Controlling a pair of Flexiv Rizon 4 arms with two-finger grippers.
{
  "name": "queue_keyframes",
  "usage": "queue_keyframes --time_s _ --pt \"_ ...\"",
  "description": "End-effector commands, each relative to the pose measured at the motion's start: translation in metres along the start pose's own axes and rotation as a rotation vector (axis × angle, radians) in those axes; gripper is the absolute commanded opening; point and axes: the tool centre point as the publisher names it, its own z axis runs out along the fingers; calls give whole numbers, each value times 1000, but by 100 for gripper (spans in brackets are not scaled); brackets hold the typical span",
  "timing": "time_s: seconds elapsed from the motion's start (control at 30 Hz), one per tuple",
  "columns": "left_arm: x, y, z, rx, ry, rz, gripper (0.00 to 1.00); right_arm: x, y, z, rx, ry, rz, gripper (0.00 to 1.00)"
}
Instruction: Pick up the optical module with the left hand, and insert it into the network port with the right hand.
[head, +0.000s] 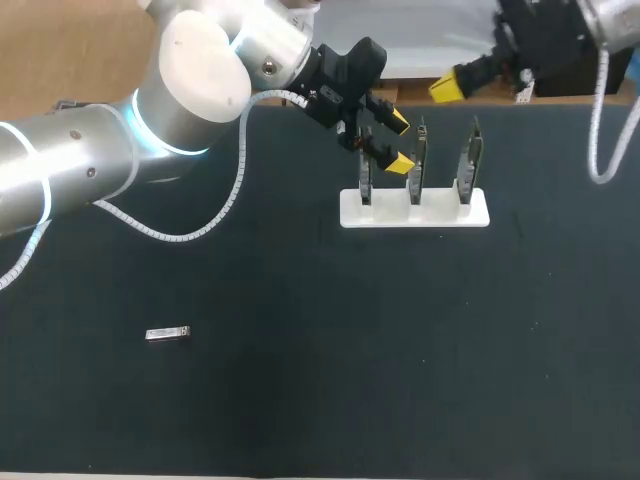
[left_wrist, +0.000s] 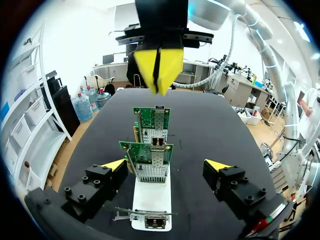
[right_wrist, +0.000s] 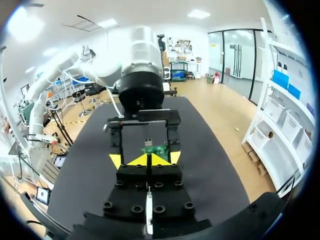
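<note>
A white stand (head: 440, 216) sits on the dark table (head: 300, 400).

Dark table (head: 300, 400), seen from above and behind. Two items rest directly on its surface.

(a) A white stand (head: 440, 212), a flat oblong block, lies toward the far side, right of the middle, with its long side parallel to the far edge. Three green circuit cards (head: 468, 160) stand upright in it, in a row and spaced apart.

(b) A small silver module (head: 168, 334) lies flat toward the near left. Its long axis runs left to right, and it is well apart from the stand.
</note>
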Motion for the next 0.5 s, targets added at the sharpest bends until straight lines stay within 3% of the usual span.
queue_keyframes --time_s 0.03,0.27,0.5 --pt "0 2 0 2 2 0 100 16 1 -29 -11 -38 -1 0" --pt "0 2 0 2 2 0 100 39 4 -53 -62 -32 -24 0" --pt "0 2 0 2 2 0 100 61 4 -61 -72 43 -47 0"
